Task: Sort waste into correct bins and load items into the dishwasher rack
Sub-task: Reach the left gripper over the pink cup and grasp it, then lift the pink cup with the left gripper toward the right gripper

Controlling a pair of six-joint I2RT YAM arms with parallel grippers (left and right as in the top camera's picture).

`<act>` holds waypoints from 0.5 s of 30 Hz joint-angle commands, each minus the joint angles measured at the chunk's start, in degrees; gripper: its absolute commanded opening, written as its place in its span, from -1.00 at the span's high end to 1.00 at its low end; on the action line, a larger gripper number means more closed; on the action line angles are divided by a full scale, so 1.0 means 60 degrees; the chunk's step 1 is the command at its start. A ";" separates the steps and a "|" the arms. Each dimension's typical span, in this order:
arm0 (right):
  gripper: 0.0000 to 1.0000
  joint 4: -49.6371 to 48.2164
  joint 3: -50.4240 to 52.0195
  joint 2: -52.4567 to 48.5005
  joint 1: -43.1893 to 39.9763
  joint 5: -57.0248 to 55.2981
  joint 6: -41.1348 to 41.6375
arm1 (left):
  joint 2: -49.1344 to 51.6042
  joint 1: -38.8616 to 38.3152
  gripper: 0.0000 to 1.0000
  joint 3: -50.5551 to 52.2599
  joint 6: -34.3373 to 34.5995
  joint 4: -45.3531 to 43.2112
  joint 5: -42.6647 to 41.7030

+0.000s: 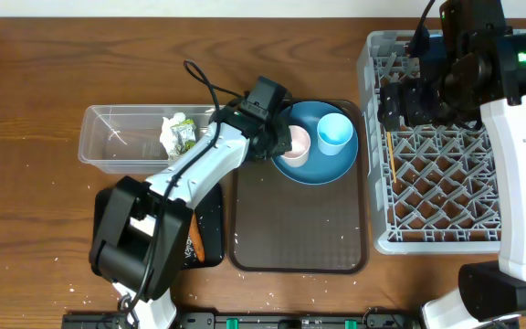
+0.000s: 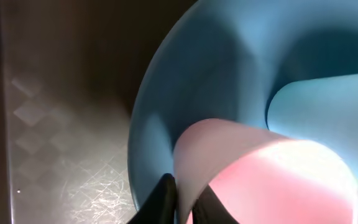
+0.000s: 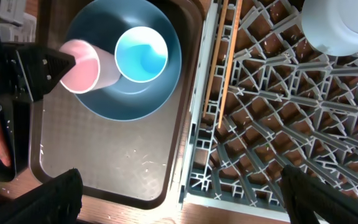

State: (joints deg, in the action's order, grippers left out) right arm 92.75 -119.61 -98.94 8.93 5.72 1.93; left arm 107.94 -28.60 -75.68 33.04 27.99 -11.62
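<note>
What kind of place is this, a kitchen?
Probably a test bench staged as a dish-clearing station: a grey dishwasher rack, a blue plate on a serving tray, a clear waste tub.

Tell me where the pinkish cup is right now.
In the overhead view the pinkish cup sits on the blue plate, just left of the light-blue cup, its rim pinched by the left gripper.

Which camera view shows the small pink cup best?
The right wrist view: the pink cup shows nearly whole, over the blue plate. Overhead, the left arm hides part of it. The left wrist view shows its wall, rim and inside close up, but not the whole cup.
</note>
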 commanded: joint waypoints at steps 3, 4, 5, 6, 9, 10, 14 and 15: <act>-0.99 0.0007 -0.0044 0.0076 0.0022 -0.0058 0.0062 | -0.0882 0.0047 0.88 -0.0062 -0.0029 -0.0040 0.0127; -0.99 0.0007 -0.0044 0.0076 0.0022 -0.0058 0.0062 | -0.1067 0.0047 0.88 -0.0062 -0.0029 -0.0040 0.0124; -0.99 0.0007 -0.0044 0.0076 0.0022 -0.0058 0.0062 | -0.1282 0.0047 0.88 -0.0062 -0.0029 -0.0036 0.0120; -0.99 0.0007 -0.0044 0.0076 0.0022 -0.0058 0.0062 | -0.1479 0.0047 0.88 -0.0062 -0.0033 -0.0029 0.0120; -0.99 0.0007 -0.0044 0.0076 0.0022 -0.0058 0.0062 | -0.2273 0.0051 0.88 -0.0062 -0.0073 0.0029 0.0080; -0.99 0.0007 -0.0044 0.0076 0.0022 -0.0058 0.0062 | -0.2565 0.0058 0.88 -0.0062 -0.0073 0.0029 0.0004; -0.99 0.0007 -0.0044 0.0076 0.0022 -0.0058 0.0062 | -0.3971 0.0415 0.88 -0.0062 -0.0251 0.0055 -0.1435; -0.98 0.0007 -0.0044 0.0076 0.0022 -0.0058 0.0062 | -0.4258 0.0612 0.88 -0.0062 -0.0251 0.0102 -0.1912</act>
State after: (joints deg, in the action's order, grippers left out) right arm 92.77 -119.61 -98.94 8.93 5.72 1.93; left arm 87.55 -27.42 -75.68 32.71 28.14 -15.49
